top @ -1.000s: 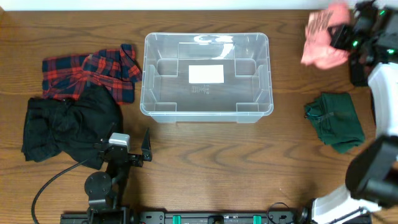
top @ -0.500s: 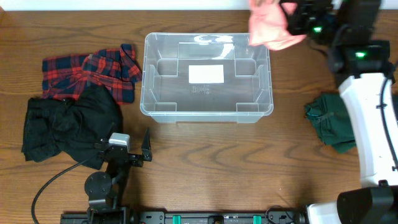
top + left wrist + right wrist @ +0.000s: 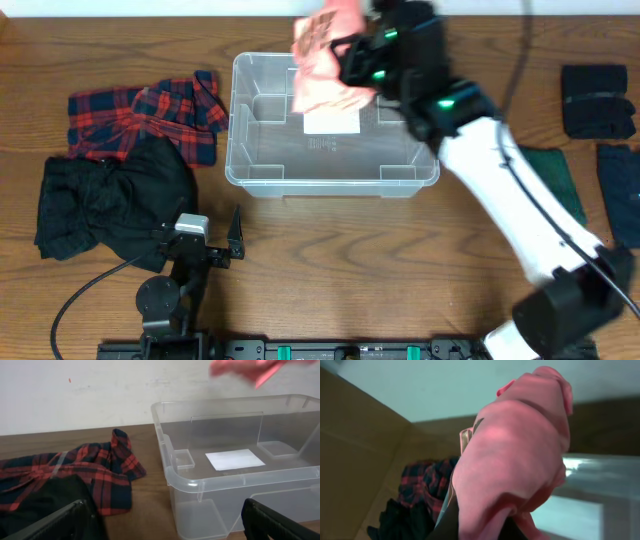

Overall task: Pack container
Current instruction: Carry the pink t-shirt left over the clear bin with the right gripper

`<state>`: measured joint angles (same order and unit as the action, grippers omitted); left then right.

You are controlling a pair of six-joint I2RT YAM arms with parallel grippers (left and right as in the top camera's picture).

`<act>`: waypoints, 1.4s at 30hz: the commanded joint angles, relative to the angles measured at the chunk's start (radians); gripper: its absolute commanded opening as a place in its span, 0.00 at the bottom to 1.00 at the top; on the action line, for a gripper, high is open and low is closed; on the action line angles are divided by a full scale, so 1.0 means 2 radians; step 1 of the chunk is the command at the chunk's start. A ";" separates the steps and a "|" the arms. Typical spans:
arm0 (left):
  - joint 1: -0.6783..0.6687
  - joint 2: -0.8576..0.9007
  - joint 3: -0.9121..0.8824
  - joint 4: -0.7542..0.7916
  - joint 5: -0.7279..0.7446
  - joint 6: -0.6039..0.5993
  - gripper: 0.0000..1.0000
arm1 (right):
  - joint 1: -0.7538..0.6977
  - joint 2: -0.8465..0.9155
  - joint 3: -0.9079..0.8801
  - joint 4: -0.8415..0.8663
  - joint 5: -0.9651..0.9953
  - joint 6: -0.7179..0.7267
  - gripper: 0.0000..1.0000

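The right gripper (image 3: 345, 58), clamped on a crumpled pink garment (image 3: 322, 70), holds it over the apparently empty clear rectangular plastic container (image 3: 232, 130) at mid-table, while the left gripper (image 3: 205, 238) sits wide open and a red plaid shirt (image 3: 140, 120), a black garment (image 3: 110, 200) and a dark green garment (image 3: 555, 180) await packing.

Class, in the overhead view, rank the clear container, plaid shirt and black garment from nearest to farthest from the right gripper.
1. Clear container: directly beneath the right gripper and its pink cloth.
2. Plaid shirt: left of the container.
3. Black garment: front left, nearest the robot.
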<state>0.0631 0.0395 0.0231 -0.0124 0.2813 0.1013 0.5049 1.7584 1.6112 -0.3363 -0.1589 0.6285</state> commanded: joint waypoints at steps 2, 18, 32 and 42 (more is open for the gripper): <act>0.002 0.000 -0.010 -0.016 0.001 -0.004 0.98 | 0.028 0.044 0.008 0.022 0.029 0.051 0.01; 0.002 0.000 -0.010 -0.016 0.001 -0.004 0.98 | 0.052 0.169 0.008 0.131 0.044 0.055 0.01; 0.002 0.000 -0.010 -0.016 0.001 -0.004 0.98 | 0.083 0.203 0.008 0.152 0.047 0.056 0.01; 0.002 0.000 -0.010 -0.016 0.001 -0.004 0.98 | 0.093 0.201 0.008 0.157 0.023 0.148 0.01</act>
<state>0.0628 0.0395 0.0227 -0.0124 0.2813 0.1013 0.6914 2.1517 1.6112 -0.0299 -0.0906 0.8188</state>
